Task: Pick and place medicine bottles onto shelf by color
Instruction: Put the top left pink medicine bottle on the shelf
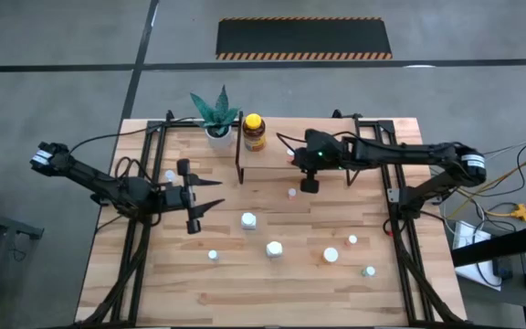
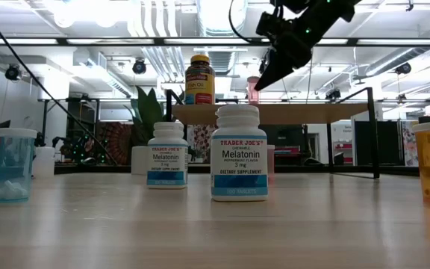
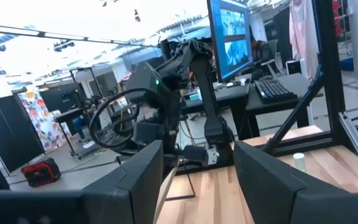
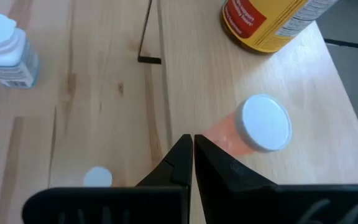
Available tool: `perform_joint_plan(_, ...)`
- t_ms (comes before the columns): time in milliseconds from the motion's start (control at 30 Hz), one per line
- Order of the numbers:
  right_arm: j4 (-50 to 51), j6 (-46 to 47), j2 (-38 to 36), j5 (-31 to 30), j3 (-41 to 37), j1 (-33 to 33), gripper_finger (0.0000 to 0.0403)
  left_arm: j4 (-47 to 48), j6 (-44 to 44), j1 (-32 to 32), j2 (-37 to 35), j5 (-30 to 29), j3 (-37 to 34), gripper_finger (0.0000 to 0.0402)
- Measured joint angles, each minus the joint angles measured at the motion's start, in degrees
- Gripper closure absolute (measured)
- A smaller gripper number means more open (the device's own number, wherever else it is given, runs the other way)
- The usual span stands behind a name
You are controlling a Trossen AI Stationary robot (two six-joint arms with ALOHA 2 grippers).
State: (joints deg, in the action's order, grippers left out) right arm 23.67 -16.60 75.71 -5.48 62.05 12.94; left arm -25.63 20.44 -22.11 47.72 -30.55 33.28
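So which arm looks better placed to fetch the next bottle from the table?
Probably the left: its gripper is open above the table near the loose bottles, while the right gripper is shut, up by the shelf.

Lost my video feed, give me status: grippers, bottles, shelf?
Right gripper shut, empty, above shelf. Pink bottle standing on shelf near amber bottle. Left gripper open, idle over table. Nothing blocking.

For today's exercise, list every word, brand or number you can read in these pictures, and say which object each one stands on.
"TRADER JOE'S", "Melatonin", "3 mg", "DIETARY SUPPLEMENT": front white bottle.
"TRADER JOE'S", "Melatonin", "3 mg": second white bottle behind it; its smaller lines are too small to read.
"Fish Oil", only just legible: amber bottle on the shelf.
Amber bottle's label in the right wrist view: too blurred to read.
Monitor beyond the table: unreadable.
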Motion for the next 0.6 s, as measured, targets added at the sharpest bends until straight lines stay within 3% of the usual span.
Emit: perform_joint_plan(600,-3.88,-1.44,5.84,0.14,0.54,5.61,0.0394,-0.1,1.45,0.02,0.12,0.0,0.0,0.0221)
